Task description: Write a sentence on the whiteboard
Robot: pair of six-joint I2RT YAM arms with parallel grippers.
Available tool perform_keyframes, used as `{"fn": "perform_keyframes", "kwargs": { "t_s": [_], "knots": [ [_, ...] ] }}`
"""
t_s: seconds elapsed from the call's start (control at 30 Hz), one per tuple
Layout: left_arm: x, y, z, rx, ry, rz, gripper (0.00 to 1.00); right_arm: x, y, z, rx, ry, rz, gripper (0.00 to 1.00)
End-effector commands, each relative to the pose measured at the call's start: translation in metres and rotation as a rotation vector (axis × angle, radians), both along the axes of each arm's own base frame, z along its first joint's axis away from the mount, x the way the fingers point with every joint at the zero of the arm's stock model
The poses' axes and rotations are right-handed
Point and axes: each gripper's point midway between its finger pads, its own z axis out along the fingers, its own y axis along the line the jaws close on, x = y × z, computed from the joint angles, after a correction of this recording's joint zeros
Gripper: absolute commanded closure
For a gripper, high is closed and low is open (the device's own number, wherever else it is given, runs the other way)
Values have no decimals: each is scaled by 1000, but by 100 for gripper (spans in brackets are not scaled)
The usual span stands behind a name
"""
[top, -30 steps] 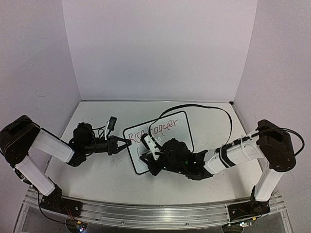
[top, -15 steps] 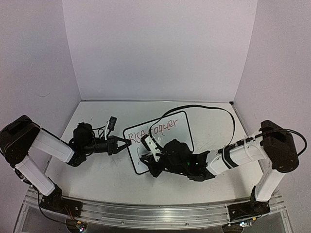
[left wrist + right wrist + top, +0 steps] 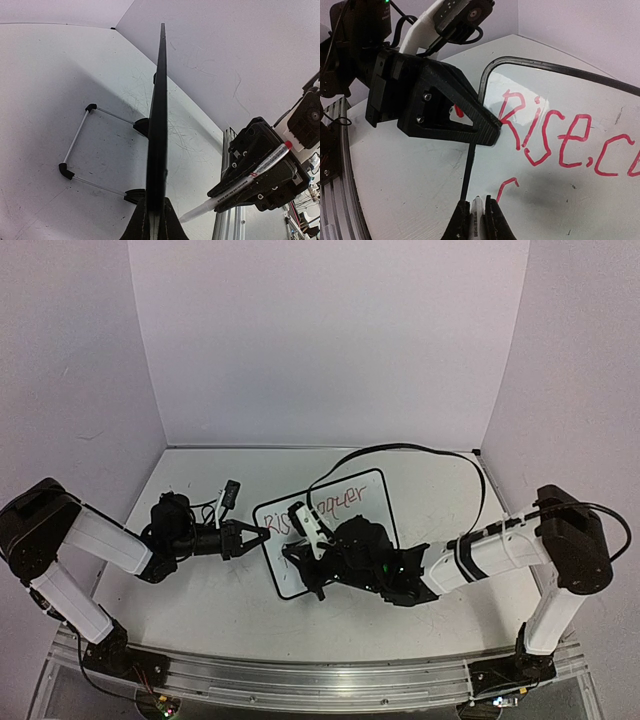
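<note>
change: since 1 s ago the right arm has lifted, covering more writing; its cable arches higher; the left arm is unchanged
left end effector [image 3: 258,533]: clamped on the whiteboard's [image 3: 370,512] left edge
right end effector [image 3: 476,214]: closed on a marker [image 3: 240,185]
whiteboard: mid desk [image 3: 200,590], propped up, thin black frame
sentence [image 3: 545,135]: red "rise, c…" on line 1; 1 curved stroke starts line 2
</note>
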Motion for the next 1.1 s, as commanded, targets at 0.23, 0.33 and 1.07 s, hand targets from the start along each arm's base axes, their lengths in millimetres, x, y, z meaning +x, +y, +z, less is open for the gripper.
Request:
{"fn": "perform_keyframes", "kwargs": {
  "t_s": [0.23, 0.33, 1.07],
  "knots": [
    [3, 2, -11, 46, 25, 22, 100, 21, 7, 6, 27, -26, -53, 100],
    [3, 2, -11, 45, 24, 21, 100, 23, 6, 3, 22, -25, -62, 100],
    [4, 2, -12, 50, 31, 23, 100, 22, -43, 37, 49, -101, -116, 100]
  ]
}}
